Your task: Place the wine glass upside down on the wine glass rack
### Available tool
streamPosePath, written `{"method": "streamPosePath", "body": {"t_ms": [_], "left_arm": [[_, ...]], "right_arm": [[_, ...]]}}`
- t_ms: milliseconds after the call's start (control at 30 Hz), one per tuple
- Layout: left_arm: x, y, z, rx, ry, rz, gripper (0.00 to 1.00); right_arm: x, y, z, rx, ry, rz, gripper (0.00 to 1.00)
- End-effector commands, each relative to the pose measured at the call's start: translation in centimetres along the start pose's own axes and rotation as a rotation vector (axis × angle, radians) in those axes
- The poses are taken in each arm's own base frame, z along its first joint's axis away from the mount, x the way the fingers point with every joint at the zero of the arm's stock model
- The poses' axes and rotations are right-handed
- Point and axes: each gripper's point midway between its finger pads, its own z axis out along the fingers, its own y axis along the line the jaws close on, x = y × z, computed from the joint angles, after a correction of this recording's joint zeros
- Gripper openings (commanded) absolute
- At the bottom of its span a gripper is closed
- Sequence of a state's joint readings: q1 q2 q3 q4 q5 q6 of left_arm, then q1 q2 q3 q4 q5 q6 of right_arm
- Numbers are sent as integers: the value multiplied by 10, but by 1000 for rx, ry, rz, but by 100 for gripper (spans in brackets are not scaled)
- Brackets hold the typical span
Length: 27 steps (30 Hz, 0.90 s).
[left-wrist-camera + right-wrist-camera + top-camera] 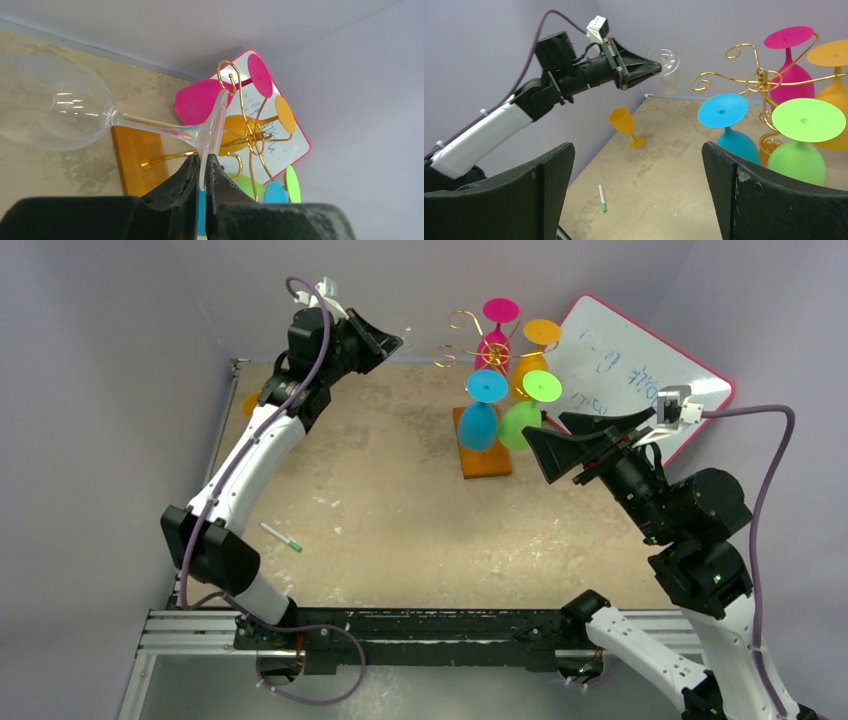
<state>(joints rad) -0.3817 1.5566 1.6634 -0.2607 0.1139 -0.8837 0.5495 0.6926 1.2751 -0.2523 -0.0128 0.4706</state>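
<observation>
A clear wine glass [55, 107] hangs upside down in the air, and my left gripper [204, 160] is shut on the rim of its round foot [212, 122]. In the top view that gripper [392, 340] is raised near the back wall, left of the wine glass rack [478, 348]. The rack is a gold wire stand on an orange-brown wooden base [487, 460]. The glass [665, 67] hangs apart from the rack's free curled arms [724, 75]. My right gripper [553, 445] stands wide open and empty to the right of the rack.
Pink [497, 335], orange [535, 355], blue [482, 410] and green [528, 410] glasses hang upside down on the rack. An orange glass [626, 126] stands at the table's far left. A green-capped marker [282, 538] lies near the left arm. A pink-framed whiteboard [640, 365] leans at back right.
</observation>
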Motion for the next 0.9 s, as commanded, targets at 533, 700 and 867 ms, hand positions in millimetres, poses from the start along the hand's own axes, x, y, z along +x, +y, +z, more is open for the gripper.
{"method": "streamPosePath", "body": {"t_ms": [533,700,867], "left_arm": [[-8,-73,59,352,68,-214,0],[-2,-75,62,363,96,-212,0],[7,-77,67,364,125,-218,0]], "right_arm": [[-13,0,-7,7,-52,-28,100],[-12,-1,-4,9,-48,-29,100],[-10,-2,-4,15,-47,-29,100]]}}
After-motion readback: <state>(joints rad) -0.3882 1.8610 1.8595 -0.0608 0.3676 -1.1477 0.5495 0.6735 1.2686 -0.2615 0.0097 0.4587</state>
